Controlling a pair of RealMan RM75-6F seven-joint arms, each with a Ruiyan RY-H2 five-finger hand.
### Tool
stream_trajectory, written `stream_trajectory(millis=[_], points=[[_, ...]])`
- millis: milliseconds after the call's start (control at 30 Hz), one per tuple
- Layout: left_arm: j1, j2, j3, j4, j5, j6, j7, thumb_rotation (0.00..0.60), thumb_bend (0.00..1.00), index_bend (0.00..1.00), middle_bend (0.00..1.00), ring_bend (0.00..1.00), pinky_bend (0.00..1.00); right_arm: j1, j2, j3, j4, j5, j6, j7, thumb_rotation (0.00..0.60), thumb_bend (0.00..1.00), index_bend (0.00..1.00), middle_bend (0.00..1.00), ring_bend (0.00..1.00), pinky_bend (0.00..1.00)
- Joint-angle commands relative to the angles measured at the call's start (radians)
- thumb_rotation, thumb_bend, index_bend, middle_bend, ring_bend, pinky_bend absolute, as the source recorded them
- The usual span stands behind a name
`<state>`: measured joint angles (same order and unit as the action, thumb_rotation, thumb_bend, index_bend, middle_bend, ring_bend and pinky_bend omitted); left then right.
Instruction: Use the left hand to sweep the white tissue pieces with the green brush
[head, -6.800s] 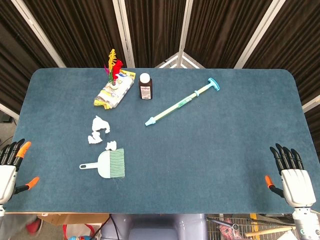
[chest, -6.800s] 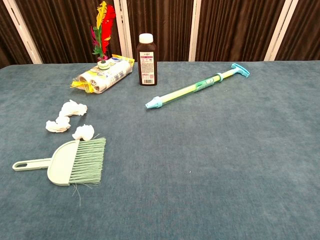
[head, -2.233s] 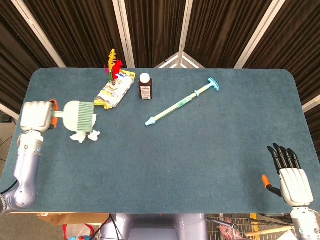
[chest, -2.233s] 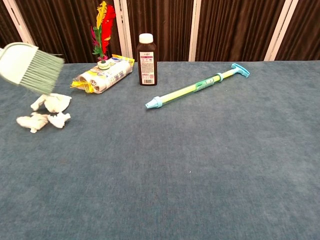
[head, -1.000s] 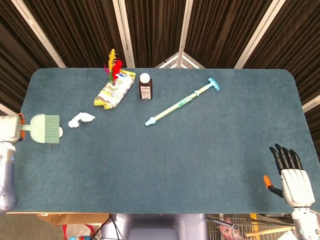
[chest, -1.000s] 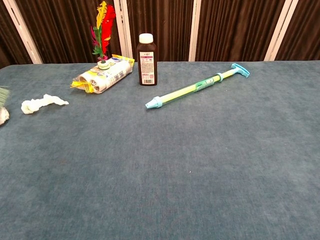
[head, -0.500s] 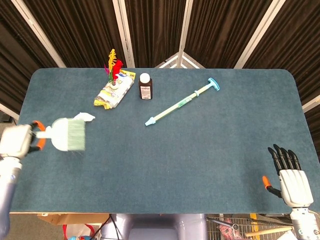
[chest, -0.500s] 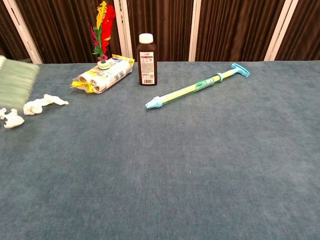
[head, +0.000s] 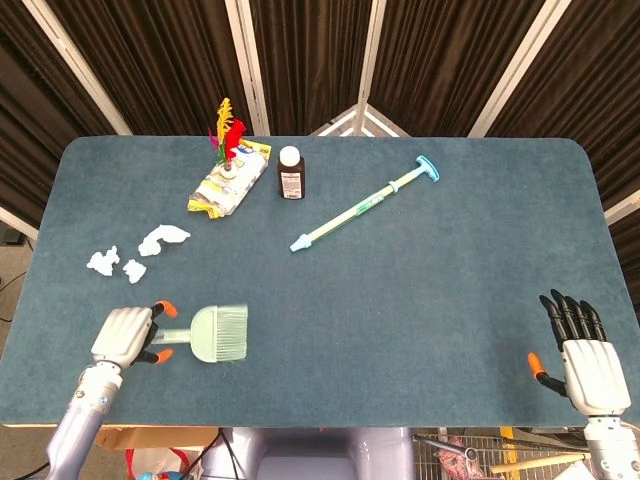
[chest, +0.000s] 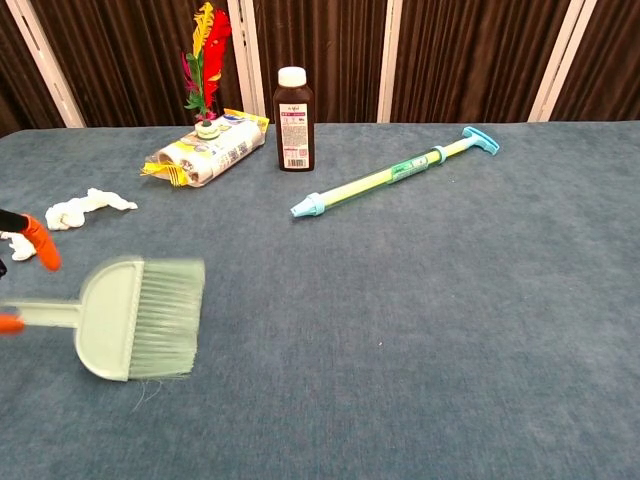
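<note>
Head view shows the left hand (head: 125, 337) gripping the handle of the pale green plastic hand brush (head: 215, 333), whose bristled head sticks out to the hand's right, blurred with motion, low over the blue felt-covered table (head: 400, 300). The crumpled white tissue pieces (head: 130, 255) lie scattered beyond the hand, farther from the robot and well apart from the bristles, one longer scrap nearest the yellow wipes packet (head: 225, 182). The right hand (head: 585, 365) hovers still over the table's near corner, fingers spread, holding nothing. My worry: the scraps are light and loosely strewn, so a fast or high pass may flick them apart or skim over them, and a wide swing could nudge the packet or the brown medicine bottle (head: 291, 173).
</note>
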<state>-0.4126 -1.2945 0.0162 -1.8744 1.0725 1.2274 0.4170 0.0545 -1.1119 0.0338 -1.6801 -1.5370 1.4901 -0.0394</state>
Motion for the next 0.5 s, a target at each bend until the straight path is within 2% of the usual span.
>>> stream_trajectory(millis=[33,67,167,233,333,367,433,500], points=[[0.022,0.037,0.02,-0.003,0.034,0.025,0.003,0.6,0.04,0.04,0.51,0.61,0.71,0.001,0.001,0.0,0.0,-0.001,-0.002,0.002,0.6,0.38,0.0,0.0,0.0,0.0],[0.034,0.055,0.024,-0.01,0.051,0.039,-0.015,0.6,0.04,0.03,0.43,0.55,0.64,0.001,0.002,-0.001,0.0,-0.002,-0.002,0.002,0.6,0.38,0.0,0.0,0.0,0.0],[0.07,0.1,0.031,-0.011,0.143,0.097,-0.097,0.6,0.04,0.01,0.27,0.4,0.5,0.002,0.002,-0.002,-0.001,-0.003,-0.005,0.001,0.6,0.38,0.0,0.0,0.0,0.0],[0.121,0.131,0.049,0.03,0.279,0.194,-0.199,0.6,0.04,0.0,0.18,0.28,0.4,0.002,0.003,-0.002,-0.002,-0.002,-0.005,-0.002,0.6,0.38,0.0,0.0,0.0,0.0],[0.188,0.153,0.079,0.114,0.413,0.325,-0.274,0.6,0.04,0.0,0.03,0.09,0.22,0.003,0.002,-0.001,0.0,-0.005,-0.004,-0.006,0.6,0.38,0.0,0.0,0.0,0.0],[0.216,0.159,0.09,0.156,0.45,0.376,-0.287,0.6,0.04,0.0,0.01,0.04,0.16,0.004,0.001,-0.001,0.002,-0.007,-0.004,-0.008,0.6,0.38,0.0,0.0,0.0,0.0],[0.257,0.168,0.102,0.212,0.476,0.434,-0.294,0.6,0.04,0.0,0.0,0.0,0.08,0.004,0.0,-0.003,0.006,-0.014,-0.001,-0.01,0.6,0.38,0.0,0.0,0.0,0.0],[0.279,0.176,0.109,0.232,0.478,0.456,-0.302,0.6,0.04,0.0,0.0,0.0,0.07,0.004,-0.001,-0.003,0.008,-0.019,0.002,-0.01,0.6,0.38,0.0,0.0,0.0,0.0]])
